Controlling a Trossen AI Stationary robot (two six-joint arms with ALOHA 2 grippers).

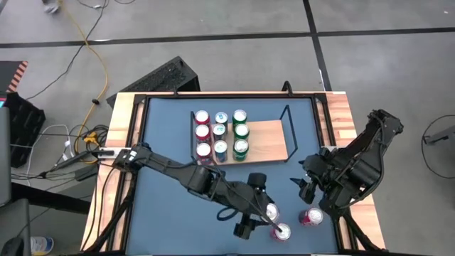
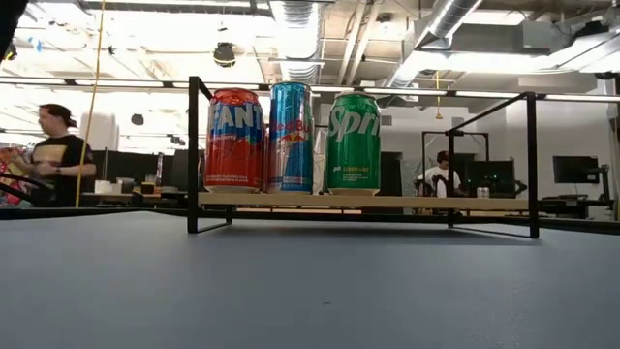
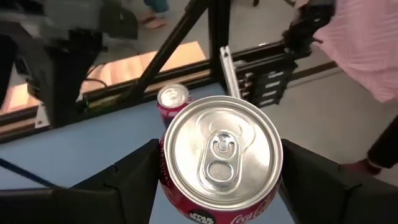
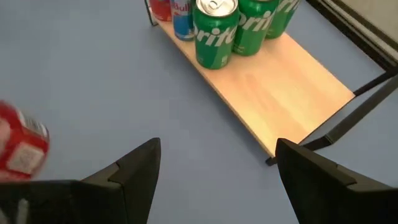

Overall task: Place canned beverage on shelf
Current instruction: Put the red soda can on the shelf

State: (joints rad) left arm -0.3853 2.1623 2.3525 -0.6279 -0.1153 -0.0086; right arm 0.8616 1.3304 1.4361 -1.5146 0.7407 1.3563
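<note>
Shelf [image 1: 266, 139] sits at the far middle of the dark-blue tabletop [image 1: 170, 135]: light-wood board, thin black wire end frames. Its left half carries nine cans in three rows: red, blue-silver, green. Right half of the board bare.

Low view, front row readable: Fanta can [image 2: 233, 140], red with white lettering; Red Bull can [image 2: 291, 137], blue and silver; Sprite can [image 2: 353, 143], green. Right wrist view shows further Sprite cans [image 4: 216, 34] behind the front one.

Left gripper [image 1: 274, 222] at the near edge of the table, right of centre. Fingers spread either side of an upright red Coca-Cola can [image 3: 221, 160]; script lettering and a small "Star Wars" mark legible near the can's rim. The pads grip the can wall. Silver top and pull tab face the wrist camera.

A second red can [image 1: 311, 217] stands just right of it on the table, label unreadable.

Right gripper [image 4: 217, 171] hangs open and empty over the tabletop, near the shelf's right end.
</note>
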